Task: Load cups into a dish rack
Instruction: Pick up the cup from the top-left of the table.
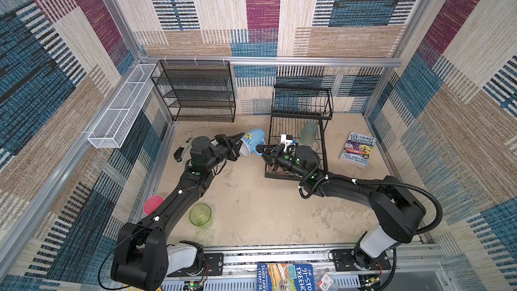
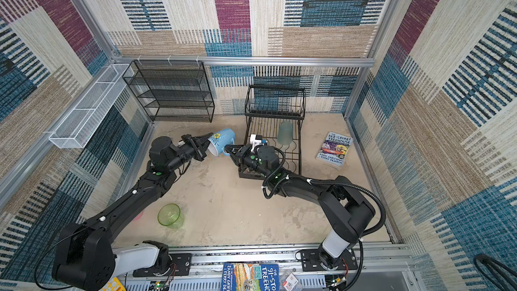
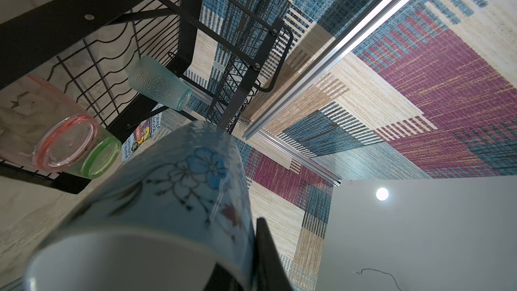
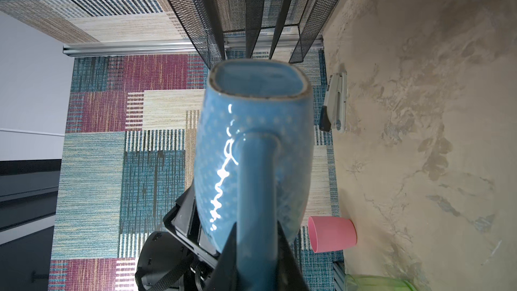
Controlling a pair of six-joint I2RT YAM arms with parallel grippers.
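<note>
- My left claw (image 1: pixel 239 145) pinches the rim of the blue mug (image 1: pixel 253 139). My right claw (image 1: pixel 259 152) is clamped on its handle, in the air beside the dish rack (image 1: pixel 302 107).
- A teal tumbler (image 1: pixel 308 132) stands in the rack's lower tray.
- A green tumbler (image 1: pixel 200 214) and a pink cup (image 1: pixel 153 203) flank my left arm.
- A book (image 1: pixel 358 149) lies on the mottled beige desk (image 1: pixel 265 211), with patterned walls around.

I see a black mesh shelf (image 1: pixel 195 90) against the back wall, with a long white mesh basket (image 1: pixel 120 113) hung on the left wall just beside it. On the beige table (image 1: pixel 265 205), a stapler (image 1: pixel 183 149) lies near the left wall and a book (image 1: pixel 358 149) lies flat at the right. A second book (image 1: pixel 285 277) rests on the front rail.
</note>
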